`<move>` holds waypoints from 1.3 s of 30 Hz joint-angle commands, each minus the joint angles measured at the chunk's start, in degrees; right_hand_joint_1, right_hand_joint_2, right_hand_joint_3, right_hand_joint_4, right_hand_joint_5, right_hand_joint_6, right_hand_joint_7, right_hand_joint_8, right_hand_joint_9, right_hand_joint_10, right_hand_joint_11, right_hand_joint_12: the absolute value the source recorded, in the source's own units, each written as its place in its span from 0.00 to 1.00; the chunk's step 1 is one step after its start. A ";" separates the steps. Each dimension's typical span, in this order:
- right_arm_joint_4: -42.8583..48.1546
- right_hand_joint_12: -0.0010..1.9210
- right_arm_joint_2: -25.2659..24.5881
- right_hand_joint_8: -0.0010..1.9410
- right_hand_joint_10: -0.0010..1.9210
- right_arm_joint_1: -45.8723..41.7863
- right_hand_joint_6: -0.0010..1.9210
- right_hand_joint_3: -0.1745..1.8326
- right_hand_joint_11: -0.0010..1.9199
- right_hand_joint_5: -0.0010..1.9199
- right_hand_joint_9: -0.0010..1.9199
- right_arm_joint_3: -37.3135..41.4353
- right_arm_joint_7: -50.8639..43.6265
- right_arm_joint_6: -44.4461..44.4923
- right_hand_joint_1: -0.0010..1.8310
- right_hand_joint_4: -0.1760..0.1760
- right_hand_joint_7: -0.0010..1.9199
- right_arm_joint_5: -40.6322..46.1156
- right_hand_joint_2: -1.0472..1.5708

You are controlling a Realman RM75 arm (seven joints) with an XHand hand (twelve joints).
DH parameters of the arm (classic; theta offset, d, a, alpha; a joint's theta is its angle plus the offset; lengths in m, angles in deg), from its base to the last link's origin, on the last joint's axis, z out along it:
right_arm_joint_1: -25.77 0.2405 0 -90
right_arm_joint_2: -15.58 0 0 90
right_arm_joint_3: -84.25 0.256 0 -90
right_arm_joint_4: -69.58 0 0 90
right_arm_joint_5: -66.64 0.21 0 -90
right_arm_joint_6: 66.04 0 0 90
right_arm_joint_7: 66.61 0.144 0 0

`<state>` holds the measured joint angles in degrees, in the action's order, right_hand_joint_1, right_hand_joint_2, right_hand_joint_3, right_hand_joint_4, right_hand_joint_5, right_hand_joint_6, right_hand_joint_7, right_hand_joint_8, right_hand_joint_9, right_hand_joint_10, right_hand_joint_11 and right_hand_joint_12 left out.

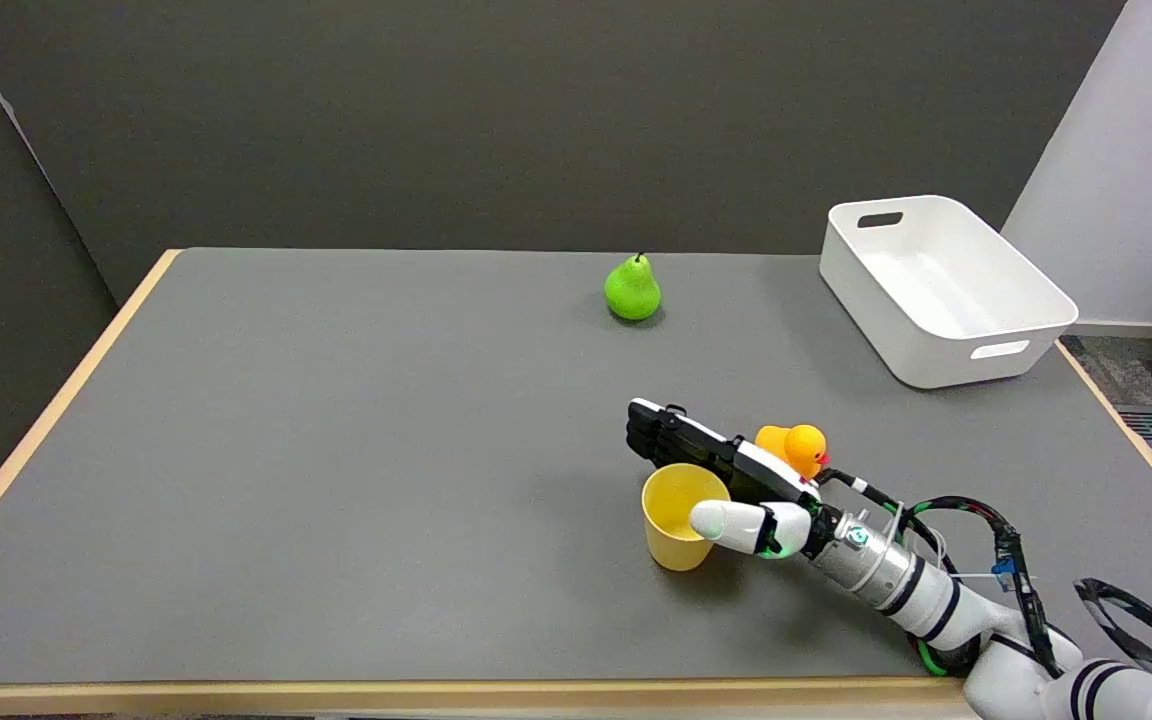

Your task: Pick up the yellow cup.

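The cup (678,522) stands upright on the counter (336,480), between the robot hand's (726,480) thumb and fingers (661,432). The robot hand is spread wide around the rim; whether it touches is unclear.

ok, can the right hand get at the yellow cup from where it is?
Probably yes. The right hand is already at the yellow cup, with its thumb on the near rim and its fingers stretched past the far side. The rubber duck sits behind the hand, not between them.
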<state>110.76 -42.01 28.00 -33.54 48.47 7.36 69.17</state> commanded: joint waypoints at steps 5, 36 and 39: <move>-0.17 0.00 -0.30 0.00 0.00 -0.17 0.00 0.39 0.00 0.00 0.00 -0.06 -0.78 -3.37 0.43 0.00 0.00 -1.91 0.63; 4.35 0.00 6.14 0.00 0.00 -0.93 0.00 0.38 0.00 0.00 0.00 0.68 -0.78 -6.33 0.47 0.00 0.00 -5.55 0.64; 5.47 0.00 6.87 0.00 0.00 -1.28 0.00 0.38 0.00 0.00 0.00 0.64 -0.78 -7.42 0.47 0.00 0.00 -5.59 0.64</move>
<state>113.57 -38.08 27.52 -32.71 47.74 2.70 64.53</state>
